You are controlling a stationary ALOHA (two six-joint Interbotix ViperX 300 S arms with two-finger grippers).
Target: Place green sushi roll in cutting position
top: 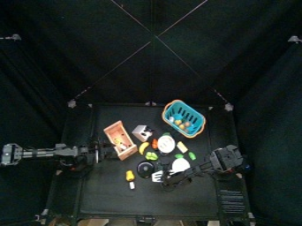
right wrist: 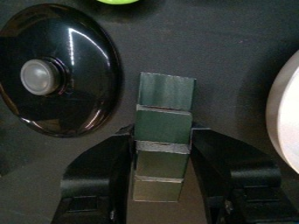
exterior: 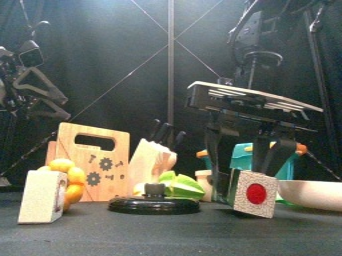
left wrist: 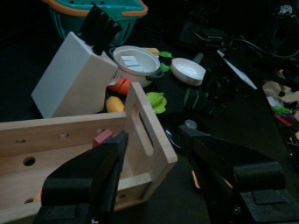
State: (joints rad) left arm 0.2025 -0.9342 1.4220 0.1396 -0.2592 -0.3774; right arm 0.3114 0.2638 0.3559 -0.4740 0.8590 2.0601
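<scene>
Take the black lid (right wrist: 52, 70) as your landmark: your right gripper (right wrist: 160, 166) sits just beside it, low over the surface (right wrist: 233, 52), with its jaws pinching the green sushi roll (right wrist: 162, 138), a row of dark green segments lying lengthwise between them. The roll's far end reaches past the jaws, level with the lid's knob. In the front view the right gripper (exterior: 254, 150) hangs behind the white block with a red dot (exterior: 257, 193), off to the right of the lid (exterior: 155, 204). On the lid's other side stand the knife block (left wrist: 77, 72) and the wooden crate (left wrist: 82, 144); your left gripper (left wrist: 149, 171) hovers at the crate, jaws spread apart with nothing between them.
</scene>
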